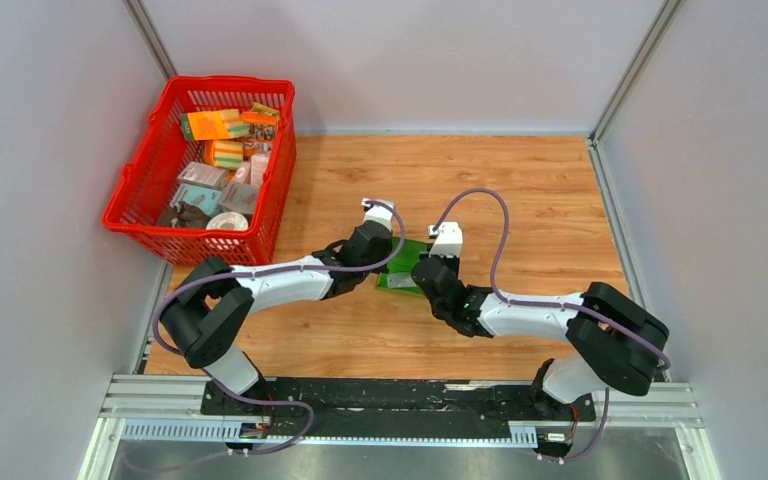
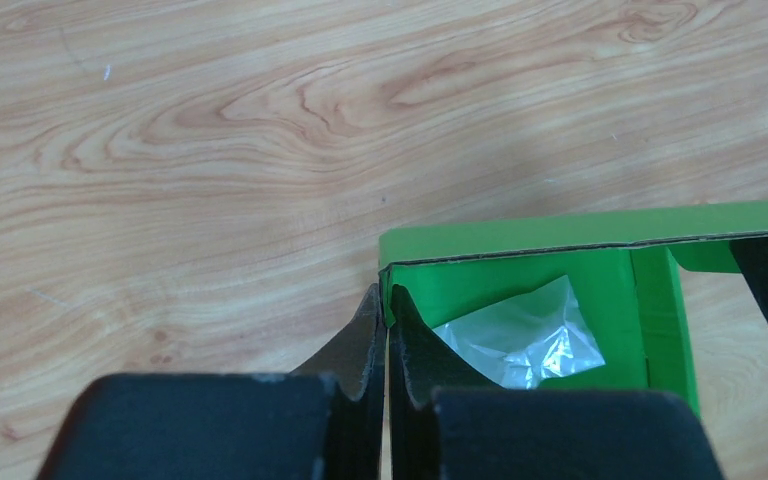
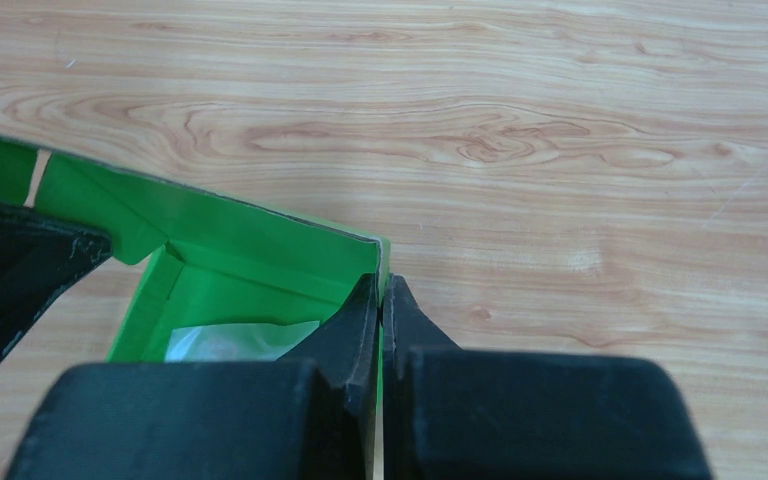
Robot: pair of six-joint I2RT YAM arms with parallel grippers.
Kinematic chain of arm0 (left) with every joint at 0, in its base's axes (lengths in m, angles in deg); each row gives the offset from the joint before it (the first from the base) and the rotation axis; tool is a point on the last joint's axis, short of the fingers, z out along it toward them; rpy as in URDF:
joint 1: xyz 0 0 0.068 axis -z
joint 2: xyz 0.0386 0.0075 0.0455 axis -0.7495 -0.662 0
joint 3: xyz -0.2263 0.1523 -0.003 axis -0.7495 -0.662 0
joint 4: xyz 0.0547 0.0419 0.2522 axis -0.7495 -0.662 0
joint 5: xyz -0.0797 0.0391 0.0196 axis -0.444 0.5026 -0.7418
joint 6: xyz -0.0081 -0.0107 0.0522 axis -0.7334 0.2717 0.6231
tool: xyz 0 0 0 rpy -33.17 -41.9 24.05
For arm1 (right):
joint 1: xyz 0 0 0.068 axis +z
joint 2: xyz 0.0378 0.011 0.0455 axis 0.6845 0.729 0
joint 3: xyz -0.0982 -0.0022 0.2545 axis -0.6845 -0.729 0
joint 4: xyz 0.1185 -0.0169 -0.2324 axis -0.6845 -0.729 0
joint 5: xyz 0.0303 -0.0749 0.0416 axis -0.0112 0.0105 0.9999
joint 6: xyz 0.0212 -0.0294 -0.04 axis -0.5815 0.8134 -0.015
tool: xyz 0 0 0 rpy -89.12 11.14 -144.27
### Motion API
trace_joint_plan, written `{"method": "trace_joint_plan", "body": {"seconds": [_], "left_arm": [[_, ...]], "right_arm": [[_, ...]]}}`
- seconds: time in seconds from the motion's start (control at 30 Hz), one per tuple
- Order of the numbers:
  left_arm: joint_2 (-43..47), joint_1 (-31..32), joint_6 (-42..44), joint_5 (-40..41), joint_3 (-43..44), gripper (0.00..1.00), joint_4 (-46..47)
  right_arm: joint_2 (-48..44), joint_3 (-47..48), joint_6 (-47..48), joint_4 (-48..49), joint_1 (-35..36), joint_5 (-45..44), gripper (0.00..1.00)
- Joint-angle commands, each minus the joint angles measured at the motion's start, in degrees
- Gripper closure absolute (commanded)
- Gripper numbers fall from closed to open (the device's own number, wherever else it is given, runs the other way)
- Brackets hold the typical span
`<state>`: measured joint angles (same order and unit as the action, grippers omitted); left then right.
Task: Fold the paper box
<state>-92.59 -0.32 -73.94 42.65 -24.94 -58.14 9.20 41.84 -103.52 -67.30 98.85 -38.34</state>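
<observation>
Here the paper box (image 1: 403, 268) stands midway across the table (image 1: 530, 200), the left gripper (image 2: 385, 325) pinched tight on its left wall, the right gripper (image 3: 381, 305) likewise on its right. Even, matched pulls should square the thin card without creasing.

Box (image 2: 600, 228): thin green card, matt, smooth.
Film (image 2: 525, 340) inside: clear plastic, crinkled, glossy.
Table (image 2: 210, 150): wood grain, smooth, faint sheen.
Fingers (image 2: 365, 335): black, matt, scuffed edges.
Basket (image 1: 138, 185): red plastic lattice.

A red basket (image 1: 200, 245) of small packages (image 1: 210, 125) sits at the wooden table's (image 1: 540, 200) far left corner.
</observation>
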Motion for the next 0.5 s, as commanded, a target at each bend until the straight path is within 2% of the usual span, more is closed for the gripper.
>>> {"method": "trace_joint_plan", "body": {"seconds": [0.0, 0.17, 0.3, 0.47], "left_arm": [[1.94, 2.22, -3.87, 7.17, -2.54, 1.0, 2.61], [3.0, 3.36, -5.89, 7.18, -4.91, 1.0, 4.18], [3.17, 4.24, -7.3, 7.17, -6.4, 1.0, 5.06], [3.7, 5.65, -7.83, 6.65, -8.78, 1.0, 6.47]], "right_arm": [[1.62, 1.98, -7.58, 2.23, 1.55, -10.62, 1.0], [1.18, -0.39, -14.0, 1.51, 3.49, -12.64, 1.0], [1.18, 0.57, -21.38, -4.62, 5.07, -15.53, 1.0], [2.41, -0.13, -26.38, -6.83, 7.62, -18.0, 1.0]]}}
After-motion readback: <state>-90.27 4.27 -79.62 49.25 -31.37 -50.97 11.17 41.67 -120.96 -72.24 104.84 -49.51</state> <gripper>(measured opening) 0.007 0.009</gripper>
